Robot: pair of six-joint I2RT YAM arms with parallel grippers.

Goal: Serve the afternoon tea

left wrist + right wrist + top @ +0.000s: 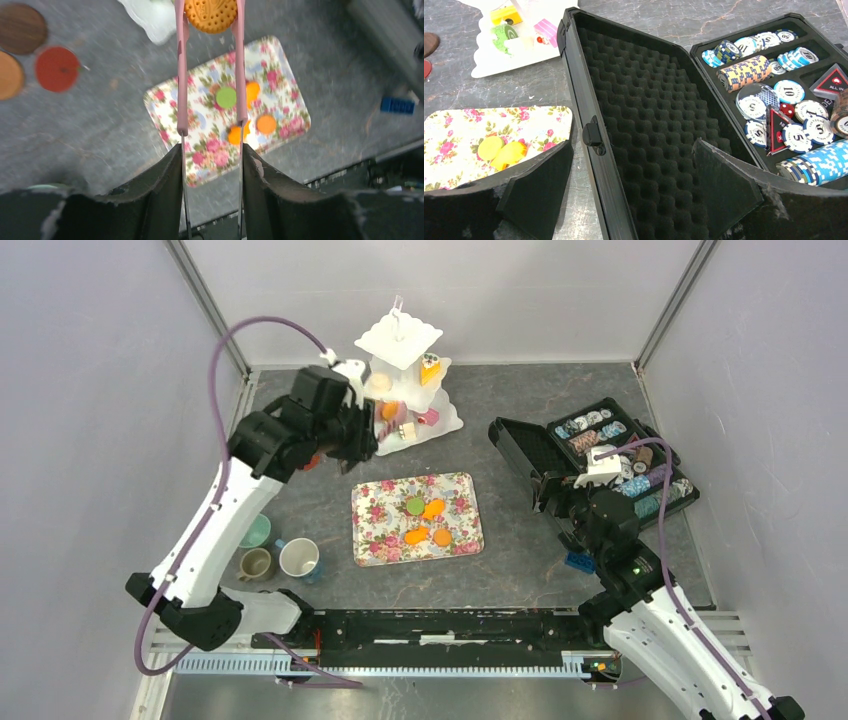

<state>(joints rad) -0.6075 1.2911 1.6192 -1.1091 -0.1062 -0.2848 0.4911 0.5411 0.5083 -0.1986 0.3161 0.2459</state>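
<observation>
My left gripper is shut on pink tongs, whose tips pinch a round orange biscuit. It hangs above the table between the white tiered stand and the floral tray. The tray holds a green cake and three orange pieces. The stand carries more small cakes. Teal, tan and white cups stand at the left front. Brown and orange saucers lie left of the tray. My right gripper is open and empty over the case lid's edge.
The open black case with patterned discs sits at the right, its foam lid standing up towards the tray. A small blue brick lies in front of it. The arm rail runs along the near edge.
</observation>
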